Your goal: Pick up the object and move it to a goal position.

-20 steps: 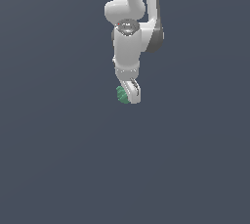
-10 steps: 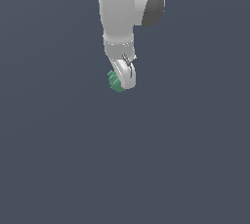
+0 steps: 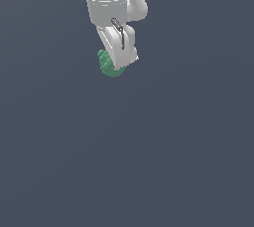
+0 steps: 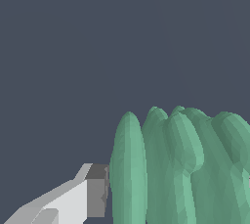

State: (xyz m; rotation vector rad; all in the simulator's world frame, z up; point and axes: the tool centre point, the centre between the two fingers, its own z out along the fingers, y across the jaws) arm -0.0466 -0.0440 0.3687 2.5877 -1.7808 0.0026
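Observation:
The object (image 3: 107, 64) is a small green ridged lump, partly hidden behind the white fingers in the exterior view. My gripper (image 3: 119, 64) is shut on it and holds it up against the plain grey background. In the wrist view the object (image 4: 180, 169) fills much of the picture as a bundle of green rounded ridges. One white finger with a grey pad (image 4: 96, 191) presses against its side; the other finger is hidden behind the green mass.
The white arm (image 3: 109, 3) reaches in from the top of the exterior view. Everything else is a uniform dark grey surface with no other objects or edges visible.
The arm with the green object in its grip has shifted toward the exterior view's left and upward in the picture. The grip has stayed shut.

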